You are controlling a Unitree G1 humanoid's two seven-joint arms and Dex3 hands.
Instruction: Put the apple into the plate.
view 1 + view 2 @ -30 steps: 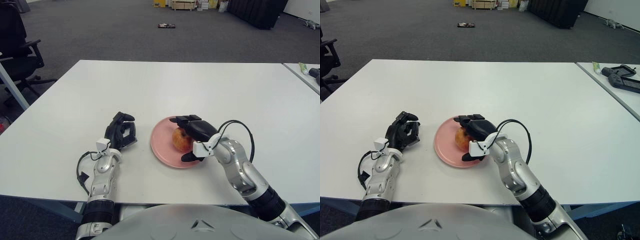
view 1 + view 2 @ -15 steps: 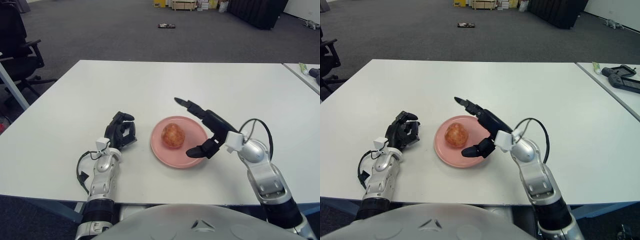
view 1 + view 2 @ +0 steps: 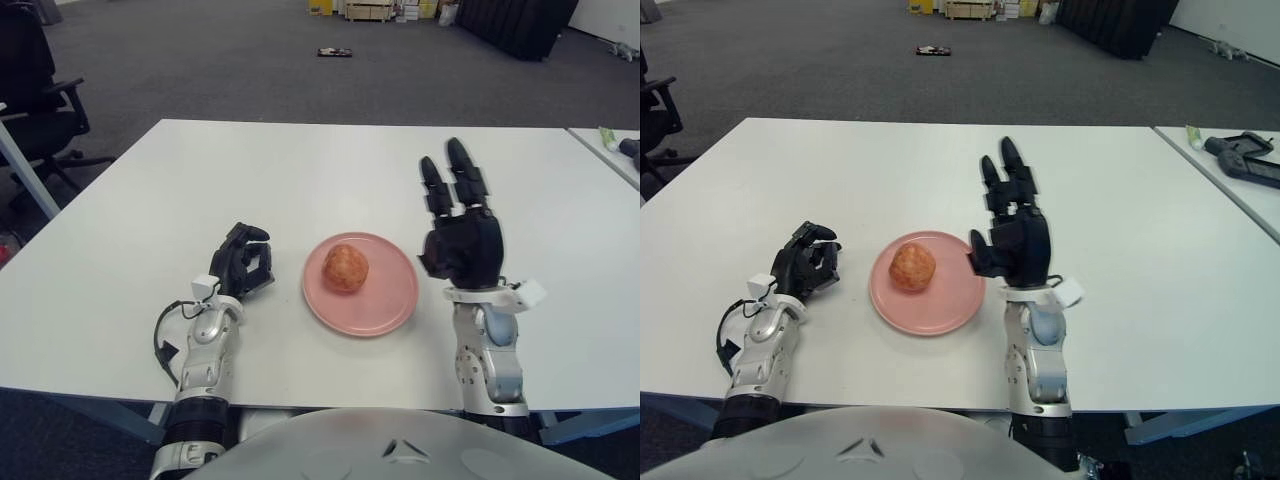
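Note:
A red-orange apple (image 3: pixel 345 268) lies on the pink plate (image 3: pixel 392 300), a little left of its middle. My right hand (image 3: pixel 460 225) is raised upright just to the right of the plate, fingers straight and spread, holding nothing. My left hand (image 3: pixel 243 262) rests on the table to the left of the plate, fingers curled, empty.
The white table (image 3: pixel 300 170) stretches far behind the plate. A second table with a few small objects (image 3: pixel 1240 155) stands at the right edge. An office chair (image 3: pixel 35 90) stands off the table's far left corner.
My right hand let go of the apple, drew back to the right of the plate and rose upright with fingers spread. The apple stays on the plate. The left hand has not moved.

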